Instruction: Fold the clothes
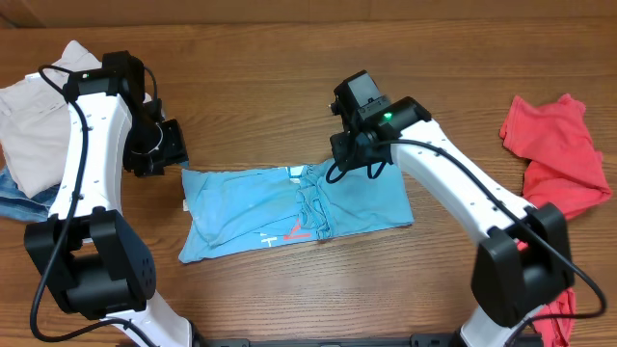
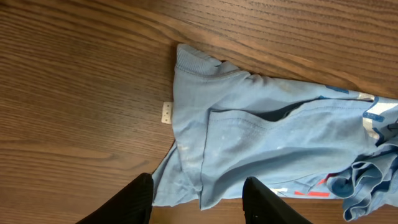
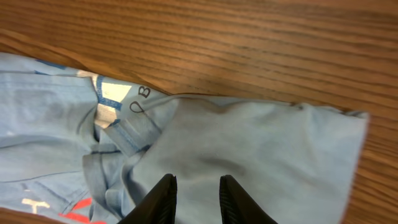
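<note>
A sky-blue T-shirt (image 1: 289, 207) lies folded into a wide band at the middle of the table, with red and white print near its front edge. My left gripper (image 1: 172, 145) hovers at the shirt's left end. In the left wrist view its jaws (image 2: 199, 180) stand open over the shirt's edge (image 2: 249, 130) with nothing between them. My right gripper (image 1: 352, 154) is above the shirt's right half. In the right wrist view its fingers (image 3: 197, 178) stand a little apart over smooth blue cloth (image 3: 249, 143) and hold nothing.
A red T-shirt (image 1: 554, 154) lies crumpled at the right edge, and more red cloth (image 1: 559, 313) shows behind the right arm's base. Beige clothing (image 1: 29, 125) over something blue (image 1: 14, 198) is heaped at the far left. A small white tag (image 2: 166, 112) pokes out beside the shirt.
</note>
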